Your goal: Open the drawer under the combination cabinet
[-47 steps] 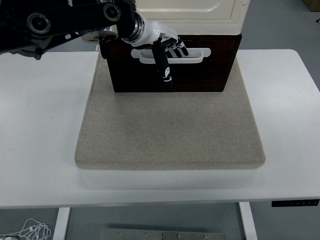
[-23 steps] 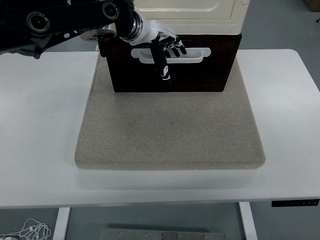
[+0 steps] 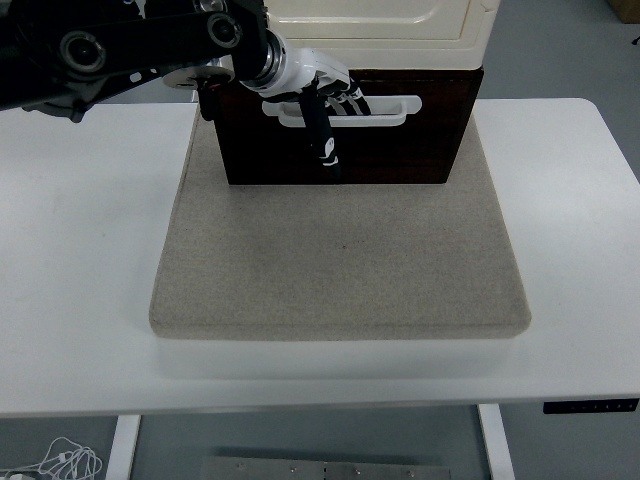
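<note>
The drawer (image 3: 420, 150) is a dark brown box front under the cream cabinet (image 3: 400, 25), at the far middle of the table. It looks pushed in, its face flush. A white bar handle (image 3: 385, 110) runs across its upper part. My left hand (image 3: 338, 120) reaches in from the upper left and rests on the handle's left half. Its fingers (image 3: 350, 97) are hooked into the handle's slot, while the thumb (image 3: 325, 150) points down across the drawer face. The right arm does not show.
The cabinet stands at the back edge of a beige felt mat (image 3: 340, 260) that covers the middle of the white table (image 3: 80, 250). Grey floor lies beyond the table's far edge.
The left hand's fingers went from lying spread over the handle to curling into its slot. The thumb shifted slightly left. The drawer has not moved.
</note>
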`<move>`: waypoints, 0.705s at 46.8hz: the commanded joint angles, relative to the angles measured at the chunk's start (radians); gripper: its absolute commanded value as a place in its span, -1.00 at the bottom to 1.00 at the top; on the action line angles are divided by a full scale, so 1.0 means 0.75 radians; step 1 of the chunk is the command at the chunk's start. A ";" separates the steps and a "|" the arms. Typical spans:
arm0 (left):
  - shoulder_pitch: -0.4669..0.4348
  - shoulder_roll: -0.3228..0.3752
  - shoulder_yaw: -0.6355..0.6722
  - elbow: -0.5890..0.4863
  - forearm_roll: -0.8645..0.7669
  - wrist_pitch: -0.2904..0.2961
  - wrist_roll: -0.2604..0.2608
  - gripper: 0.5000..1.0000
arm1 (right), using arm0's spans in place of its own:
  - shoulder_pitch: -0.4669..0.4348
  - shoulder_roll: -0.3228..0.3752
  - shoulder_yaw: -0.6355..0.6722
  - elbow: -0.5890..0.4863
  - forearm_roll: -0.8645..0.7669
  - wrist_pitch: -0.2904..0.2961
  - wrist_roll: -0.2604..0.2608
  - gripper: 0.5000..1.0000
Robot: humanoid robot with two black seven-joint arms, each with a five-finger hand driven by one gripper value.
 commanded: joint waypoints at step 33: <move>-0.018 -0.003 -0.002 -0.015 -0.003 -0.087 -0.002 1.00 | 0.000 0.000 0.000 0.000 0.000 0.000 0.000 0.70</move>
